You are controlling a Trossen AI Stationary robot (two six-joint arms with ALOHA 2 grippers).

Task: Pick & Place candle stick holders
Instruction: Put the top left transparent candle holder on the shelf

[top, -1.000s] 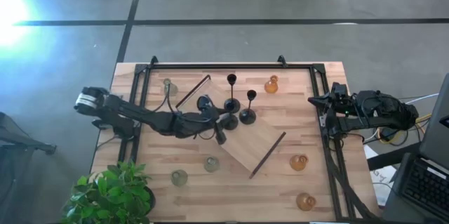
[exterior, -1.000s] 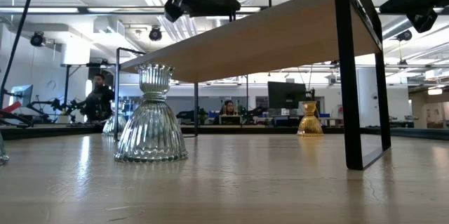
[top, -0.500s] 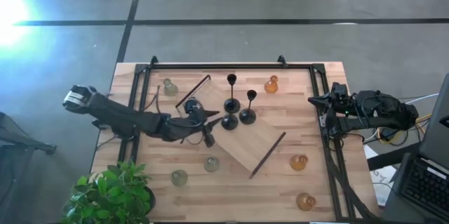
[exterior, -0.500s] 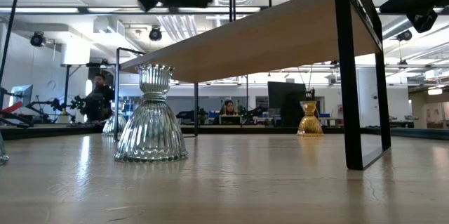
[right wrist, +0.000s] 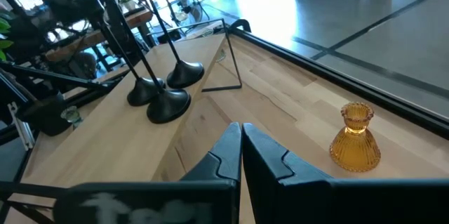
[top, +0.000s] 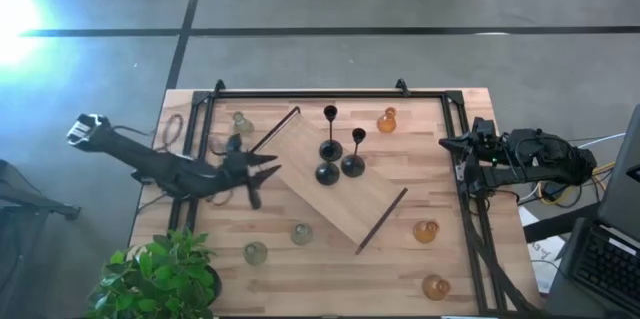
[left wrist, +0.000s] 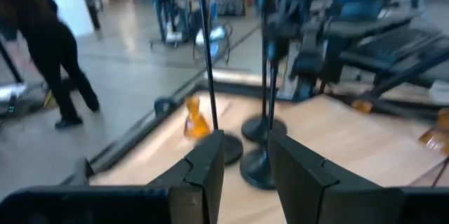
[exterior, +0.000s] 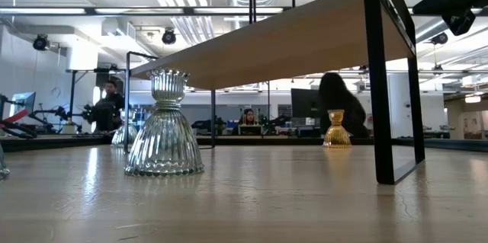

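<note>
Left gripper (top: 262,171): jaws slightly apart, empty – hovering just off the wooden board's (top: 345,199) left edge
Right gripper (top: 447,143): jaws together, parked at the bench's (top: 400,259) right side
Black holders (top: 327,172): three upright on the board
Amber and green ones: scattered on the bench

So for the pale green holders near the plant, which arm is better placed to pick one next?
Probably the left. Its tool hangs open over the table's left half, near the green holders, with nothing in it. The right tool waits shut at the far right edge, with the wooden board between.
</note>
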